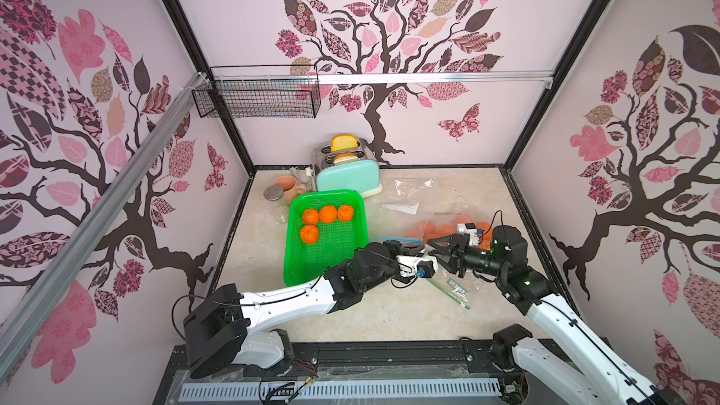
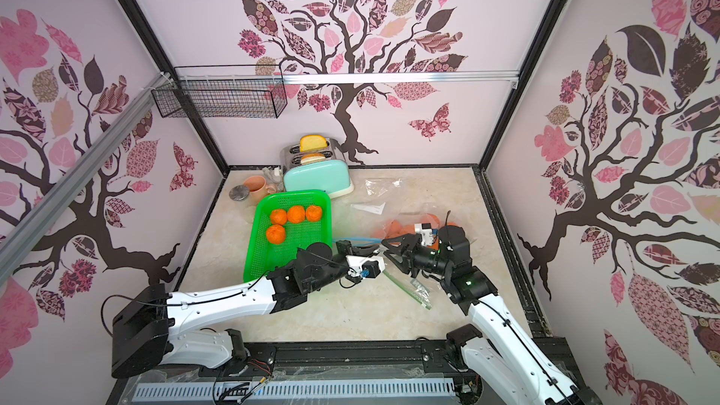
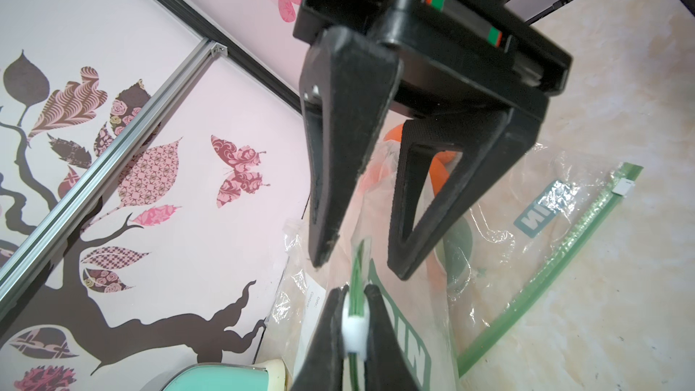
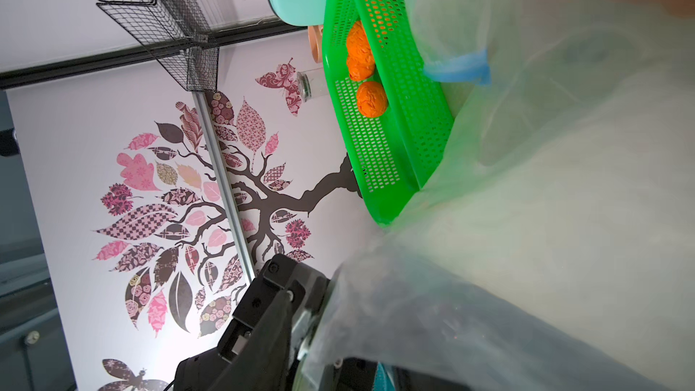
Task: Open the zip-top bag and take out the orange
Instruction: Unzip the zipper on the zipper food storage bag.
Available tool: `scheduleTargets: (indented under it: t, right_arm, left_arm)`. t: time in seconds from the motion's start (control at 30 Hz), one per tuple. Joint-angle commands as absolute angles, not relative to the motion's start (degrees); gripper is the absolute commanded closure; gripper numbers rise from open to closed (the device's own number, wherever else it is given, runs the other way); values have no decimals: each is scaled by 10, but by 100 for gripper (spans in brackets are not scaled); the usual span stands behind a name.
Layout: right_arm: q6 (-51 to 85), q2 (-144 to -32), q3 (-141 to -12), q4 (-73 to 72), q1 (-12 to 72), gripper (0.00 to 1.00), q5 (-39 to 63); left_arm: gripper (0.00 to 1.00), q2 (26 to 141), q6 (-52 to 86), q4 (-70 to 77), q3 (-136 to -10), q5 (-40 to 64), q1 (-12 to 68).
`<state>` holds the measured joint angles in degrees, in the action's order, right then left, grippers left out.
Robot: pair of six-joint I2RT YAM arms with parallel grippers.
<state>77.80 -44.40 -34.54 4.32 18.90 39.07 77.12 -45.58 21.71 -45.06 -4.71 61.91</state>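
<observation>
The left tool [image 3: 355, 295] is clamped on the green zip strip [image 3: 545, 268] at its white slider [image 3: 355, 332]; the right tool [image 3: 361, 268] is held spread just beside. Several oranges are seen inside the limp, slippery zip-top bag [image 3: 489, 220] on the bench [image 3: 620, 295]; the stiffer strip is judged the better hold.

White arm links [image 1: 288, 300], black joints [image 1: 370, 266], thin black cables [image 1: 173, 315], green LEDs [image 1: 528, 283].

Bright, even light, only soft shadows on the bench [image 1: 257, 266]. Both top views bow at the edges. Left wrist view: the left fingers [image 3: 323, 351] are blurry, with glare on the zip-top bag [image 3: 489, 227] just beyond them. Right wrist view's mostly milky, out-of-focus plastic.
</observation>
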Motion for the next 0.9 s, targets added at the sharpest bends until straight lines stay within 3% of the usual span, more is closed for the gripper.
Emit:
scheduleTargets:
  t: [0.0,0.3,0.57,0.7,0.87]
  right_arm:
    - [590,-424,-414,94,183,48,355]
    - [136,-311,-404,173,188,45,316]
    - [-235,-274,-378,233,283,33,337]
    - [-364,-268,-366,245,364,33,267]
    - [-425,-292,-366,222,385,37,217]
  left_arm:
    - [100,743,-432,231,-440,-55,619]
    - [100,697,-394,184,-435,47,577]
    - [100,680,-391,126,-452,136,548]
    - [100,679,-393,105,-453,164,545]
    - [100,677,-392,97,-456,188,545]
